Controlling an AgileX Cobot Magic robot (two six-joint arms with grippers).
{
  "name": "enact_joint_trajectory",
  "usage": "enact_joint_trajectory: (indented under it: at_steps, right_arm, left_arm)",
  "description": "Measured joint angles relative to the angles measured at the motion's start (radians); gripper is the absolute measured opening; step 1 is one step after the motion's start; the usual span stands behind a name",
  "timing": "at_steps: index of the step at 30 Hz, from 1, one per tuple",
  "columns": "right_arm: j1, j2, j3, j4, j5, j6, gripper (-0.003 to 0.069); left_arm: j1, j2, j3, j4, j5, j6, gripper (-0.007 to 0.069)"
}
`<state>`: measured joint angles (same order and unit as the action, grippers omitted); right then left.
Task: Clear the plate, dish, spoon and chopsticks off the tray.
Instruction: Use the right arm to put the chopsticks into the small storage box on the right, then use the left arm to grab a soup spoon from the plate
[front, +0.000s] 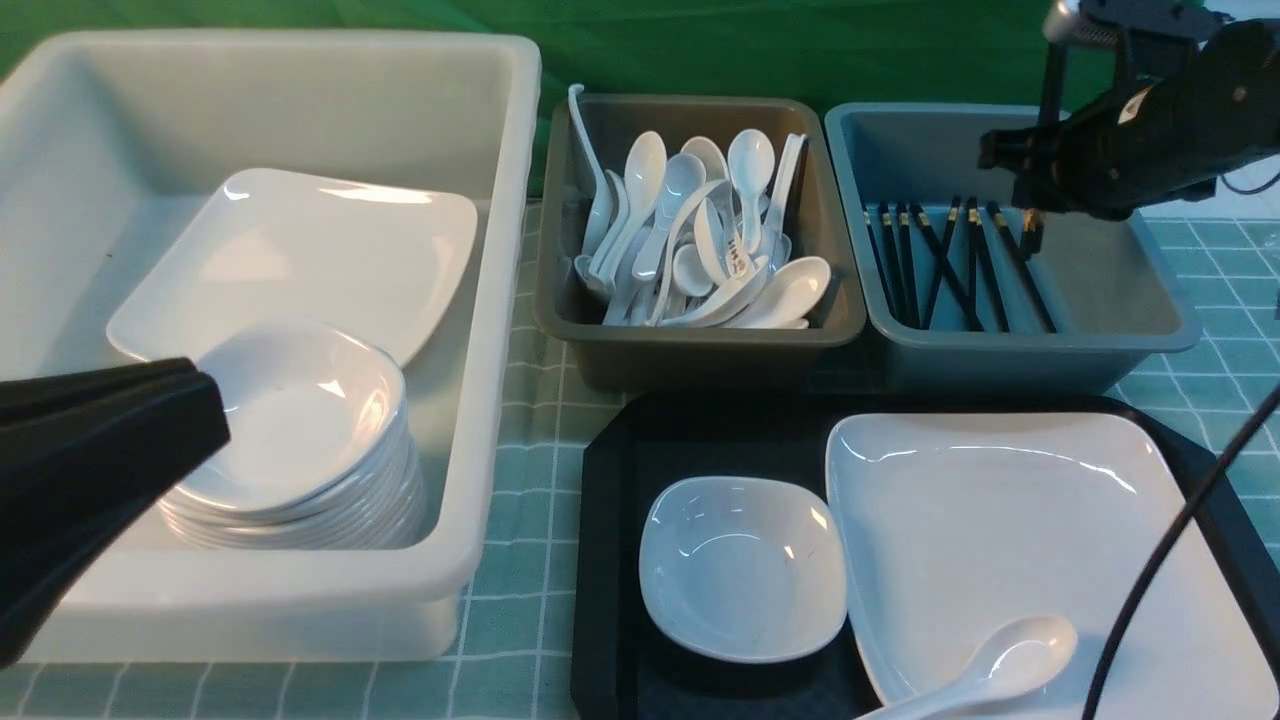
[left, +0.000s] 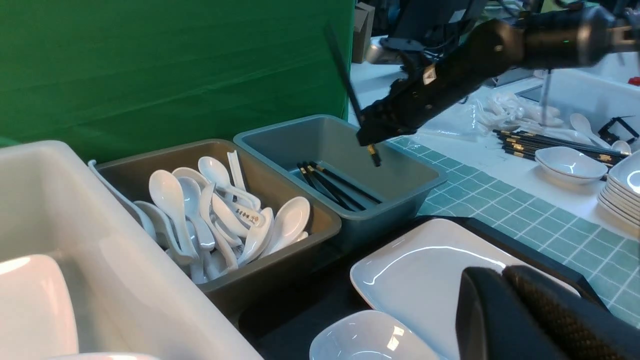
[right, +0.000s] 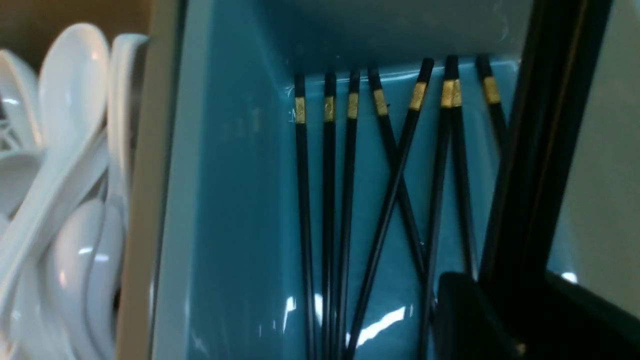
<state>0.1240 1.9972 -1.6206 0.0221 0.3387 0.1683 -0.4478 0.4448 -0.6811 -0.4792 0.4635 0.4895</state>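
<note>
2 chopsticks hung steep in the pinch of the right gripper over the blue bin, while the left gripper sat closed and empty left of the tray, its fingers pressed together, plain in the front and left wrist views.

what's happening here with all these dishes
The right hand holds the chopsticks upright over the blue-grey bin, which already has other chopsticks lying in it. The plate, dish and spoon are still on the black tray, the spoon resting on the plate. The left hand is shut and empty, near the white tub.
</note>
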Motion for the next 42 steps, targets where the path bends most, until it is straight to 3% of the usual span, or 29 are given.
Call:
enact_joint_trajectory:
  at_steps: [2, 6, 10, 15, 17, 22, 28, 33, 37, 42]
  right_arm:
    - [0.0, 0.033, -0.026, 0.001, 0.016, 0.007, 0.0362]
    - [0.0, 0.025, -0.034, 0.001, 0.065, 0.001, 0.0405]
    - [0.0, -0.03, -0.037, 0.001, 0.186, -0.066, 0.0347]
    - [0.024, -0.181, -0.011, -0.003, 0.404, -0.218, 0.0177]
    - [0.045, -0.261, 0.045, -0.013, 0.451, -0.239, 0.0144]
    - [0.116, -0.486, 0.278, -0.022, 0.48, -0.254, 0.0128]
    - [0.19, -0.7, 0.508, -0.022, 0.526, -0.251, 0.0129]
    - [0.212, -0.939, 0.681, -0.035, 0.584, -0.215, 0.0136]
    - [0.212, -1.13, 0.743, -0.085, 0.613, -0.155, 0.0139]
    - [0.212, -1.309, 0.771, -0.121, 0.632, -0.123, 0.0139]
  left_arm:
    - [0.0, 0.0, 0.0, -0.001, 0.001, 0.0, 0.0013]
    - [0.0, 0.0, 0.0, -0.001, 0.002, 0.001, 0.0013]
    - [0.0, 0.001, 0.0, -0.001, 0.006, 0.001, 0.0013]
    - [0.0, 0.04, 0.0, -0.001, 0.057, 0.016, 0.0013]
    - [0.0, 0.087, 0.0, -0.001, 0.096, 0.025, 0.0013]
    - [0.0, 0.248, -0.023, 0.002, 0.217, 0.061, 0.0013]
    - [-0.035, 0.37, -0.067, -0.032, 0.24, 0.144, 0.0013]
    - [-0.184, 0.576, -0.141, -0.058, 0.239, 0.208, 0.0013]
    - [-0.351, 0.797, -0.253, -0.007, 0.214, 0.21, 0.0013]
    - [-0.485, 1.03, -0.434, 0.071, 0.199, 0.188, 0.002]
